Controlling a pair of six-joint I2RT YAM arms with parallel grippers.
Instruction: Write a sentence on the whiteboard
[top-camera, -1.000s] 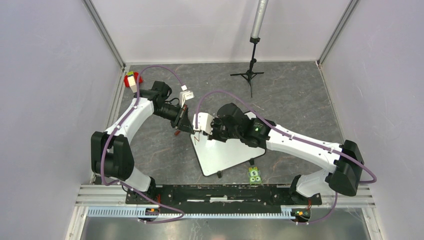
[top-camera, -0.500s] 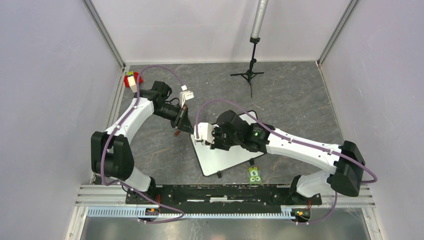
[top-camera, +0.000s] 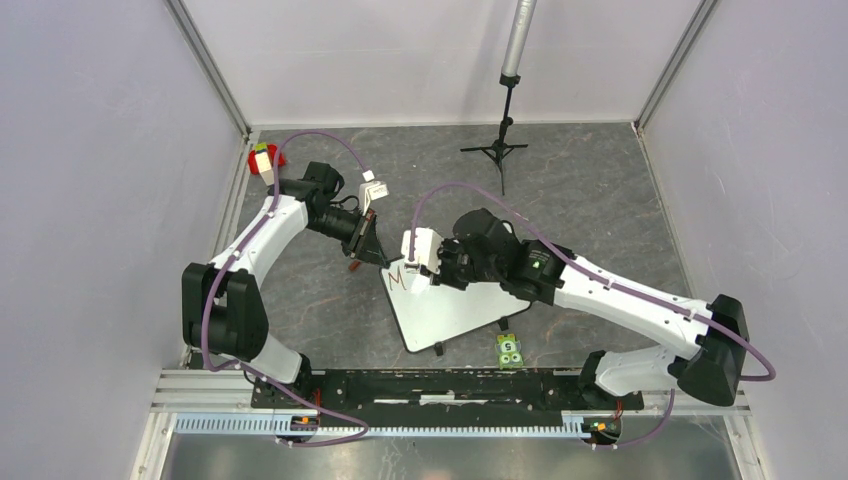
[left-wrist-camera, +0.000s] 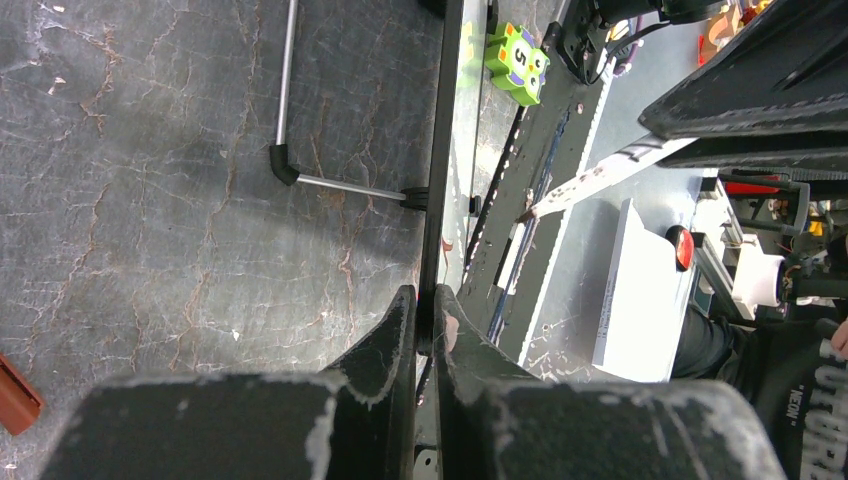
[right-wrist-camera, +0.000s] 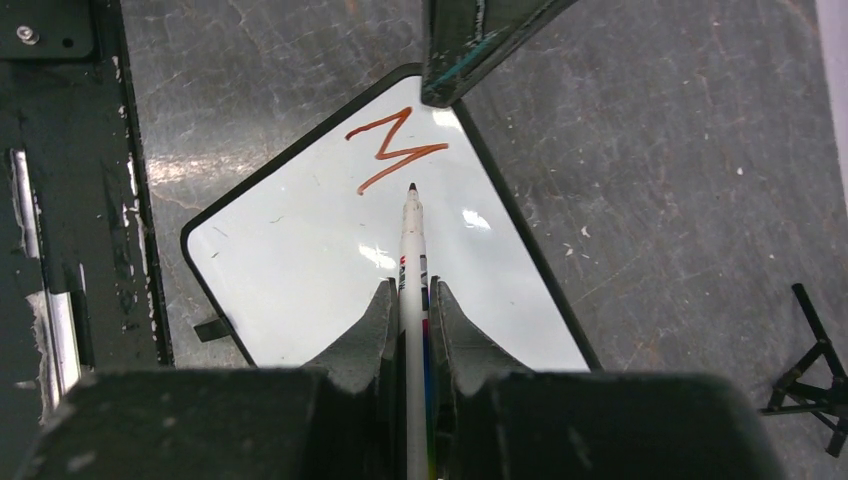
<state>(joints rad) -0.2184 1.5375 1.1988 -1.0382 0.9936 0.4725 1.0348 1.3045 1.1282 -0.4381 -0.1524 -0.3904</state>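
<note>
Right wrist shows us the glossy whiteboard (right-wrist-camera: 330, 270), its sentence (right-wrist-camera: 395, 150) just a reddish-brown M; right gripper (right-wrist-camera: 410, 292) clamps a marker (right-wrist-camera: 412, 235), left gripper (left-wrist-camera: 422, 300) pinches the rim.

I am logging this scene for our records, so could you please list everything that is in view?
whiteboard: one, white with black rim, mid-table, lying askew
writing: one zigzag like an M, reddish-brown, at the board corner nearest the left arm
marker: one, white barrel, dark tip close to the writing
toy block: one, green with a 5, on the table near the board
tripod stand: one, black, far side
red object: one, with a pale block, far left corner
small piece: one, reddish-brown, on the table
table: one, dark grey
left pincer: shut on the whiteboard's rim
right pincer: shut on the marker
</note>
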